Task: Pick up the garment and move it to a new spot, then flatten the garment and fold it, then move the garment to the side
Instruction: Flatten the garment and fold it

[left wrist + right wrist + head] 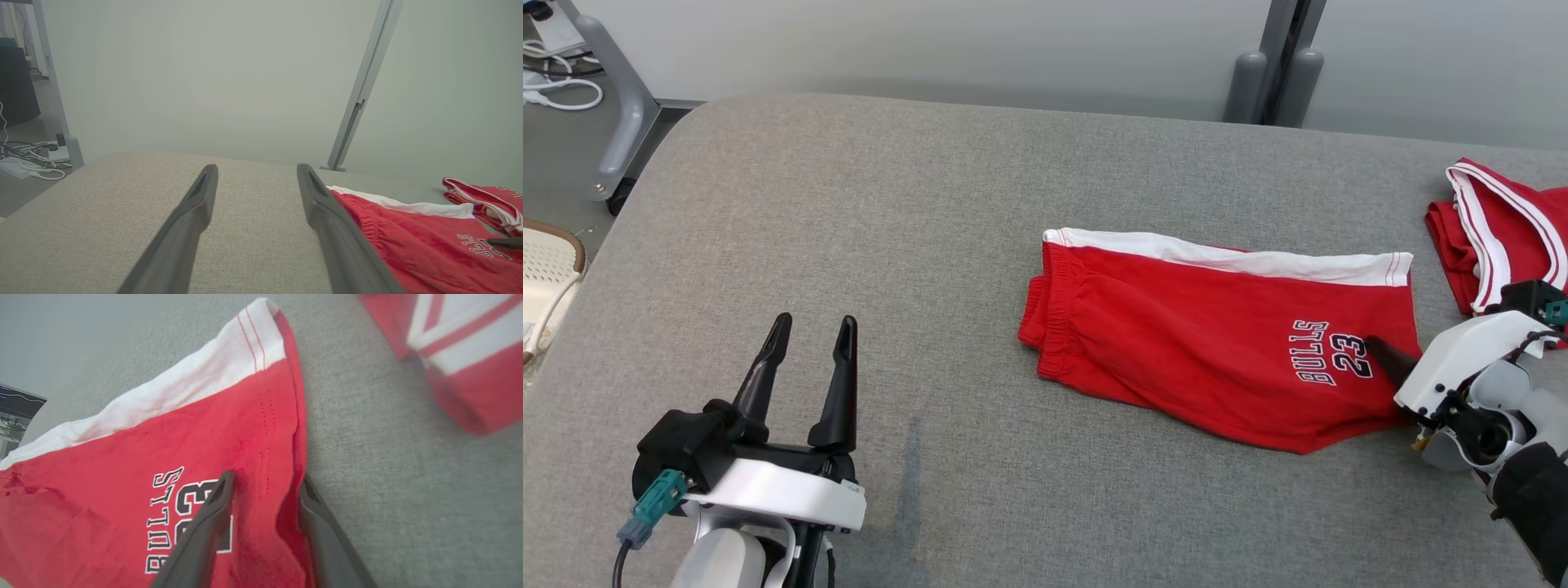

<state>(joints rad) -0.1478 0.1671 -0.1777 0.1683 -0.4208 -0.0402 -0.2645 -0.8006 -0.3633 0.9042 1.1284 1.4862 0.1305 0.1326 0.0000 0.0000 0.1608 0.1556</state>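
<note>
Jersey point(1515, 220) lies right of shorts point(1217, 343), apparently folded. Right end effector point(265, 477), part-open, straddles the shorts' hem, unclamped. Left end effector point(815, 320), left of shorts, gapes empty. Risk: a shallow edge pinch slips.

Inventory:
- Shorts point(1176, 343): red, white side panel, "BULLS 23" print; lying flat mid-table, waistband to the left.
- Table point(849, 245): grey fabric top.
- Wall panels point(931, 41): pale grey, joined at grey posts point(1274, 82).
- Frame leg point(621, 114): grey, on the floor beside white cables point(556, 82).
</note>
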